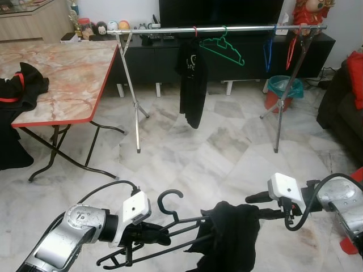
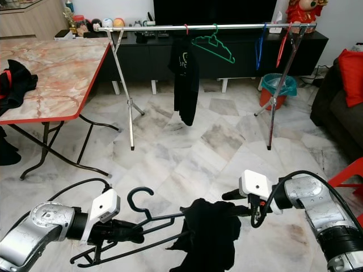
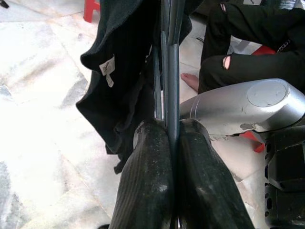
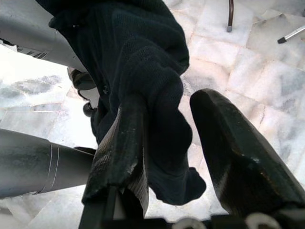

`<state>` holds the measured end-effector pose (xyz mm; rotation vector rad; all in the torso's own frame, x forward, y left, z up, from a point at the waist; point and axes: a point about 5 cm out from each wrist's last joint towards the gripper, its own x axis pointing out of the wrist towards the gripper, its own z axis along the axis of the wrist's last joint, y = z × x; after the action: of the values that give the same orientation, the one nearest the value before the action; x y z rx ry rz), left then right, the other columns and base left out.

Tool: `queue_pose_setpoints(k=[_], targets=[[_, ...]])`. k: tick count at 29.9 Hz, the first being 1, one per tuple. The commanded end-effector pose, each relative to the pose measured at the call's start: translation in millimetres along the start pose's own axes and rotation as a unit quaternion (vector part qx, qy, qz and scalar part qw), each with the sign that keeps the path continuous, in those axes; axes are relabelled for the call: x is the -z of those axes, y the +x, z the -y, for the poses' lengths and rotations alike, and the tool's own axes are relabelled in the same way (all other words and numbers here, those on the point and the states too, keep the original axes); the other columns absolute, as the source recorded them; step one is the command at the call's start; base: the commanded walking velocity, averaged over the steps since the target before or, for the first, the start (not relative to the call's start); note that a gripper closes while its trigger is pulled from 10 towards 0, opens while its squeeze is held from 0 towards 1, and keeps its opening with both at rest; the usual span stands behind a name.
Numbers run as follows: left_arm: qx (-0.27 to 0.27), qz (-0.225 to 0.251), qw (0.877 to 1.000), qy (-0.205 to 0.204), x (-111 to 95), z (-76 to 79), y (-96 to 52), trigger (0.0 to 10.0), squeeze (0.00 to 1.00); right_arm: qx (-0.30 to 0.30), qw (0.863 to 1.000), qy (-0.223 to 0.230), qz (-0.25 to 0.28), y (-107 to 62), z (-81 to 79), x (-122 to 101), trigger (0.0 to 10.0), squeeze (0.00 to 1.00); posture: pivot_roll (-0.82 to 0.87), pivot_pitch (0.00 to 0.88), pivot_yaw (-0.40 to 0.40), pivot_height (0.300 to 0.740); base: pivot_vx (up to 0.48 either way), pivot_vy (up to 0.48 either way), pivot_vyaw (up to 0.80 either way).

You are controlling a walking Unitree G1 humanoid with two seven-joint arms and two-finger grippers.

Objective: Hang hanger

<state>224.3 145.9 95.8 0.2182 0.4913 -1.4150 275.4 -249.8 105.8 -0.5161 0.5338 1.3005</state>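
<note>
Below, left pincer [image 3: 167, 138] clamping one black hanger [image 1: 170, 218], right pincer [image 4: 167, 157] apart around black garment [image 1: 229, 232], perhaps four hangers on rail [image 1: 227, 28].

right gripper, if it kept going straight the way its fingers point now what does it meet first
Most likely the black garment draped on the black hanger: the right gripper has its fingers open around a fold of it. Beyond lies the left gripper, though depth is unclear.

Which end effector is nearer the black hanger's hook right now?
Left. The left end effector clamps the hanger just below its hook; the right end effector is farther along, at the black garment.
</note>
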Motion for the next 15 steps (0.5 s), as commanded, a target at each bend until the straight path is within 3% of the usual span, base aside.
queue_pose_setpoints(k=[1,5,6,10,12,13,14,15], targets=[[-0.002,0.018,1.0,0.02,-12,-2.4,-2.4,10.0,0.0,0.0,1.0,-0.008,-0.001,-1.3,4.2,-5,10.0,1.0,-0.03,0.0,0.022,0.74,0.0,0.0,0.0],[-0.005,0.016,1.0,0.02,-11,-3.5,-3.3,10.0,0.0,-0.015,1.0,-0.01,-0.005,1.1,1.1,-3,10.0,1.0,-0.03,0.0,0.023,0.74,0.0,0.0,0.0],[-0.006,0.015,1.0,0.021,-11,-3.7,-3.5,10.0,0.0,-0.016,1.0,-0.012,-0.011,2.1,0.7,-2,10.0,0.0,-0.03,0.0,0.024,0.74,0.0,0.0,0.0],[-0.008,0.014,1.0,0.022,-12,-4.5,-3.9,10.0,0.0,-0.022,1.0,-0.004,-0.004,6.2,-0.4,-1,10.0,0.0,-0.03,0.0,0.025,0.74,0.0,0.0,0.0],[-0.008,0.014,1.0,0.023,-12,-4.7,-4.0,10.0,0.0,-0.032,0.999,0.002,0.005,8.4,-2.0,-2,6.6,0.0,-0.03,0.0,0.025,0.74,0.0,0.0,0.0],[-0.008,0.014,1.0,0.023,-12,-4.7,-4.0,10.0,0.0,-0.032,0.999,0.002,0.005,8.4,-2.0,-2,6.6,0.0,-0.03,0.0,0.025,0.74,0.0,0.0,0.0],[-0.008,0.014,1.0,0.024,-13,-4.8,-3.6,10.0,0.0,-0.028,1.0,0.002,0.005,10.1,-1.5,-1,0.0,0.0,-0.02,0.0,0.025,0.74,0.0,0.0,0.0],[-0.007,0.015,1.0,0.024,-13,-4.8,-3.3,10.0,0.0,-0.028,1.0,0.005,0.007,11.0,-1.3,-1,0.0,0.0,-0.02,0.0,0.025,0.74,0.0,0.0,0.0]])
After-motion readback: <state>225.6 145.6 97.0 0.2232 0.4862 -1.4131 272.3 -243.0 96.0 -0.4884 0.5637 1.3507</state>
